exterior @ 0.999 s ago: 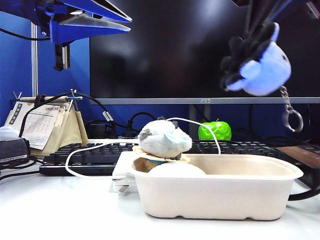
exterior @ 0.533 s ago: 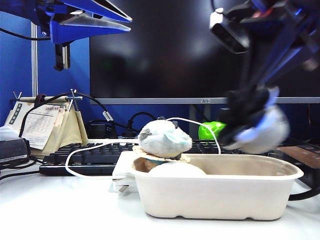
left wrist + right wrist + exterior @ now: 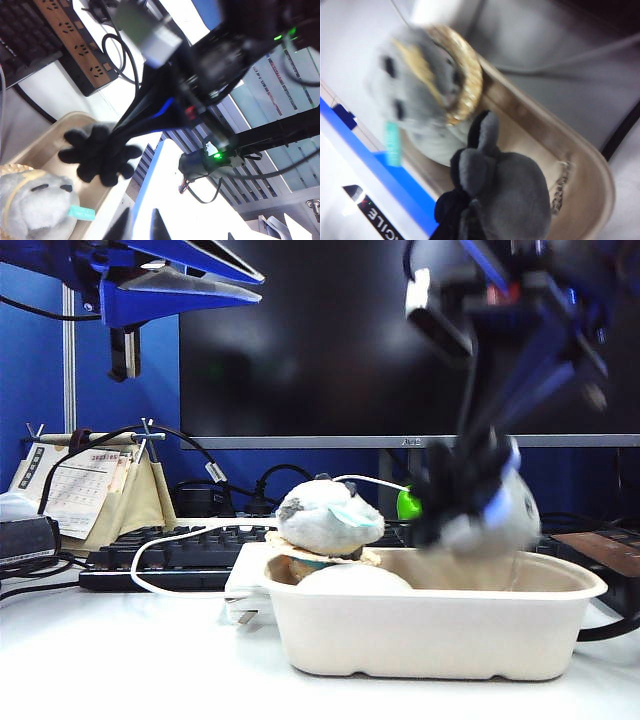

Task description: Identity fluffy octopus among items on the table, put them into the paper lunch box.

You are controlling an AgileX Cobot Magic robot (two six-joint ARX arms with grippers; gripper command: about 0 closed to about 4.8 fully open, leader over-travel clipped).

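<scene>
The fluffy octopus (image 3: 488,512), grey-white head and black tentacles, hangs blurred just over the right half of the paper lunch box (image 3: 430,632). My right gripper (image 3: 458,480) comes down from above and is shut on its tentacles. In the right wrist view the octopus (image 3: 505,195) fills the space at my fingers, above the box's rim (image 3: 592,172). The left wrist view shows its tentacles (image 3: 100,152) over the box (image 3: 47,131). My left gripper (image 3: 258,290) stays high at the upper left, its fingertips (image 3: 125,227) slightly apart around nothing.
A rounder grey-white plush with a teal patch (image 3: 325,516) rests on a woven ring at the box's left end, over a white ball (image 3: 350,578). Behind the box are a keyboard (image 3: 170,545), a white cable, a green apple (image 3: 408,502) and a desk calendar (image 3: 80,490).
My right gripper has dropped from high on the right down and leftward, carrying the octopus to just above the box's rim. The left arm has not moved.
</scene>
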